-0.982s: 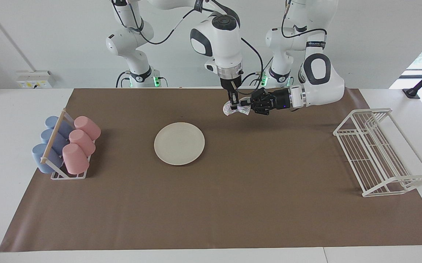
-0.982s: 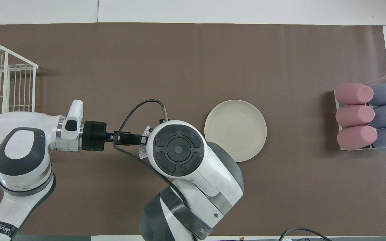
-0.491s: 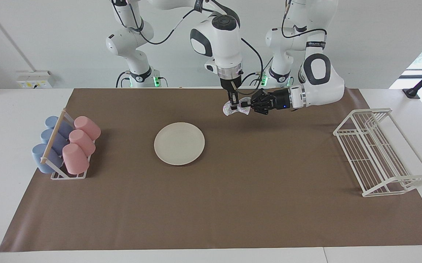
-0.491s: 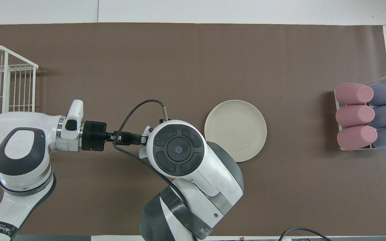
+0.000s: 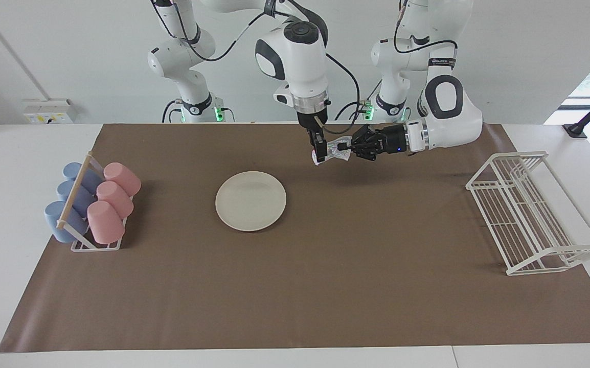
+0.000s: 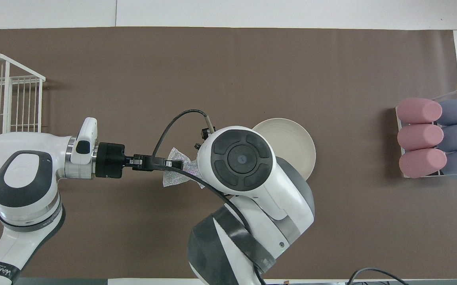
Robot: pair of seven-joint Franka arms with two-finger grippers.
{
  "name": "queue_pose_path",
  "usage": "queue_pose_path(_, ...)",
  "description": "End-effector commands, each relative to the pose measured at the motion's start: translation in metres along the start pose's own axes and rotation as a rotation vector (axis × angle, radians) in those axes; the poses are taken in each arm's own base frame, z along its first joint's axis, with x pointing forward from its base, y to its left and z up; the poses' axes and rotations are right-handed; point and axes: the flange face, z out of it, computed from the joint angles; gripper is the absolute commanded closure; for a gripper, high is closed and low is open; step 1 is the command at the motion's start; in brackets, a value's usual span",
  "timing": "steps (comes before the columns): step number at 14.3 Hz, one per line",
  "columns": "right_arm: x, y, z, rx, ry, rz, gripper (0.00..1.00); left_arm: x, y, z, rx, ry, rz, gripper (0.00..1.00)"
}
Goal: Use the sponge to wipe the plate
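We see the silvery mesh sponge (image 5: 337, 151) held aloft by the left tool: the left gripper (image 5: 345, 146) pinches one end sideways, the right gripper (image 5: 318, 151) is opening to release the other from above, apparently a handover. The cream plate (image 5: 250, 200) lies on the brown mat (image 5: 325, 286), at seven o'clock from the sponge.

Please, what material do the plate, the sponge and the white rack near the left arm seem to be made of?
Plate: probably ceramic or melamine; cream, matte, no glare. Sponge, held up by the left hand: seemingly a metallic mesh pad; silvery, wrinkled, glinting. Rack: likely coated steel wire; thin white bars in a grid.
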Motion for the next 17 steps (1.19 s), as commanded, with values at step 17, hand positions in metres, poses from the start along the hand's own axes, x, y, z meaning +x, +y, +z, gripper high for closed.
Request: queue_pose_path(17,0.339,0.069,-0.13,-0.14,-0.056,-1.13,0.0,0.056,0.094,-0.024,0.534,-0.007,-0.211,1.0)
